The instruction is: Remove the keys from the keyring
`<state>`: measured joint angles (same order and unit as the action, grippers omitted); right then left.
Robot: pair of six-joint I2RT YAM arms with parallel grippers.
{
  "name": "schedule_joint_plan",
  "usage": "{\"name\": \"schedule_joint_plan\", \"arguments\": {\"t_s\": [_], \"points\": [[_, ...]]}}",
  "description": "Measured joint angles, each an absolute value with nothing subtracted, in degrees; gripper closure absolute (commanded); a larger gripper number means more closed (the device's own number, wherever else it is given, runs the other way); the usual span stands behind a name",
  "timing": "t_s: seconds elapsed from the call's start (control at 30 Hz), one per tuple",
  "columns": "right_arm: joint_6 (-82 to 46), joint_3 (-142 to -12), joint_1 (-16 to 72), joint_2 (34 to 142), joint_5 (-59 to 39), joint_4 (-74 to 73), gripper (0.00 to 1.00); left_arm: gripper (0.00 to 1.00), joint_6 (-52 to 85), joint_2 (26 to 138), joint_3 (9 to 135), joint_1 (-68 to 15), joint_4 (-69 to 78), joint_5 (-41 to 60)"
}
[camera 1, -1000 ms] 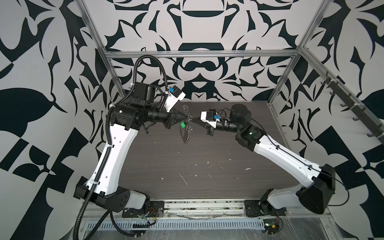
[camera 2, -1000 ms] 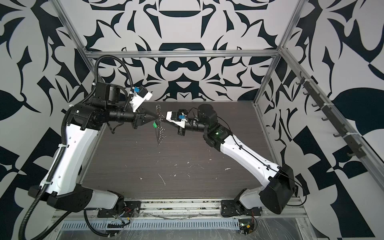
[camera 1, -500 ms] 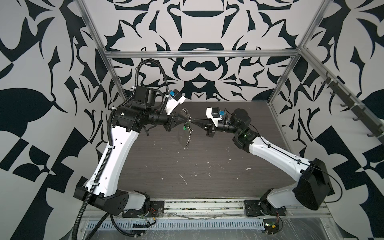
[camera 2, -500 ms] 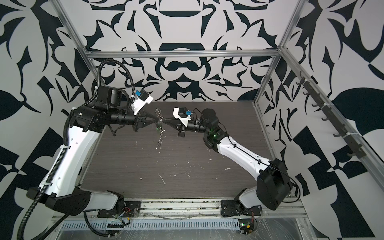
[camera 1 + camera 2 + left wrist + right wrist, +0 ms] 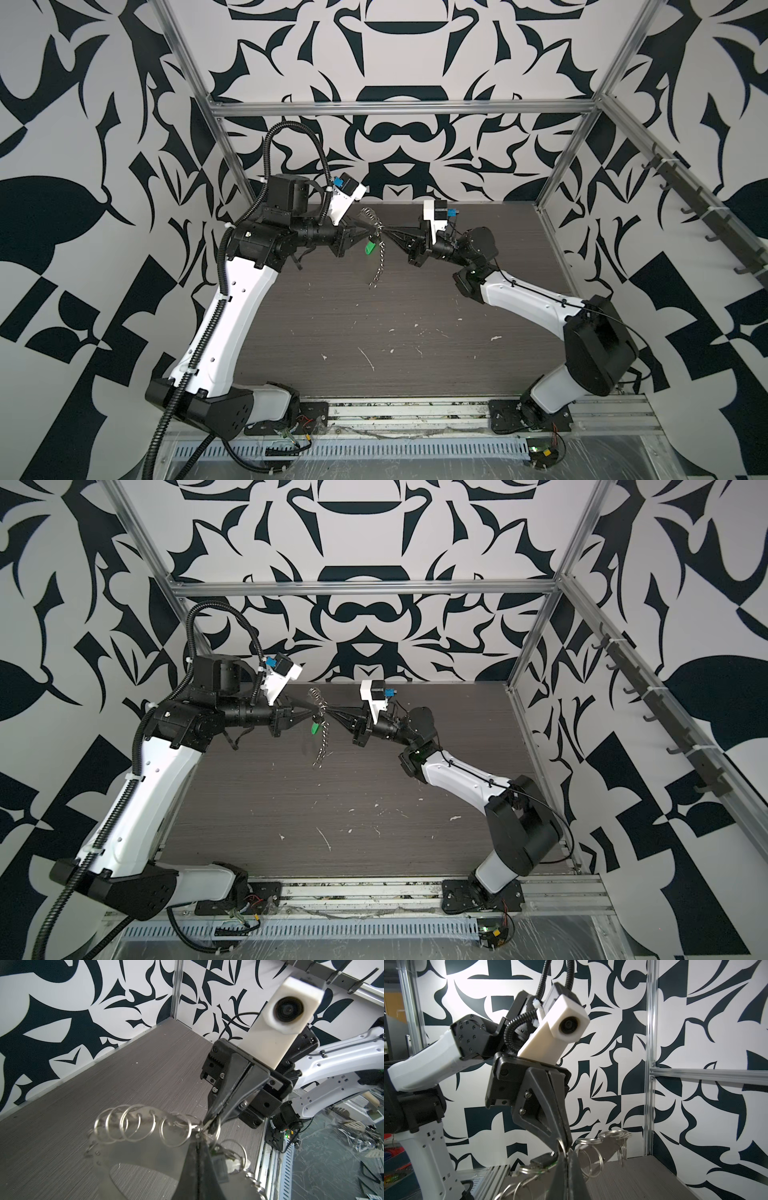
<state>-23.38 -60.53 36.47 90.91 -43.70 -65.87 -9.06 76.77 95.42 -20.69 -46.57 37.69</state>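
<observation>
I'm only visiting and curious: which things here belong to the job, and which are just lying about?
Job: key with green tag; keyring of silver rings; left gripper and right gripper, both shut on the keyring.
Lying about: white scraps on the table; hook rail.

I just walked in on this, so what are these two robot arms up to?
Both arms hold the keyring in the air above the table, tip to tip. The left gripper and right gripper each have jaws shut on its small silver rings; the rest dangles below. The green-tagged key hangs beside the left tip, not yet off.
</observation>
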Motion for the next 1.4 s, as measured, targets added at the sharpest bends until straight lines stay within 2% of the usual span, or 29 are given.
{"name": "schedule_joint_plan", "arguments": {"t_s": [0.33, 0.53, 0.83, 1.13, 1.23, 1.33, 1.4], "points": [[-25.28, -60.53, 35.99, 92.62, -37.91, -67.05, 1.0, 1.0, 0.43, 80.75, 97.19, -21.02, -43.09, 31.66], [-19.29, -59.55, 35.99, 90.45, -35.7, -62.89, 1.0, 1.0, 8.91, 84.31, 100.71, -20.95, -46.04, 28.75], [-6.79, -58.5, 36.51, 80.97, -34.2, -60.4, 1.0, 1.0, 16.08, 80.64, 98.54, -19.09, -46.09, 19.09], [-0.51, -55.11, 35.81, 80.16, -32.38, -52.34, 1.0, 1.0, 16.51, 75.44, 98.28, -18.94, -45.25, 12.8], [0.69, -54.22, 35.59, 79.29, -32.1, -49.15, 1.0, 1.0, 16.56, 75.42, 96.49, -18.76, -44.53, 13.26], [1.17, -53.91, 35.55, 77.91, -32.08, -47.24, 1.0, 1.0, 16.53, 75.48, 93.32, -18.68, -42.57, 18.5], [1.34, -53.91, 35.55, 77.08, -32.14, -46.74, 1.0, 0.88, 15.9, 75.33, 90.35, -18.72, -40.18, 22.5]]}}
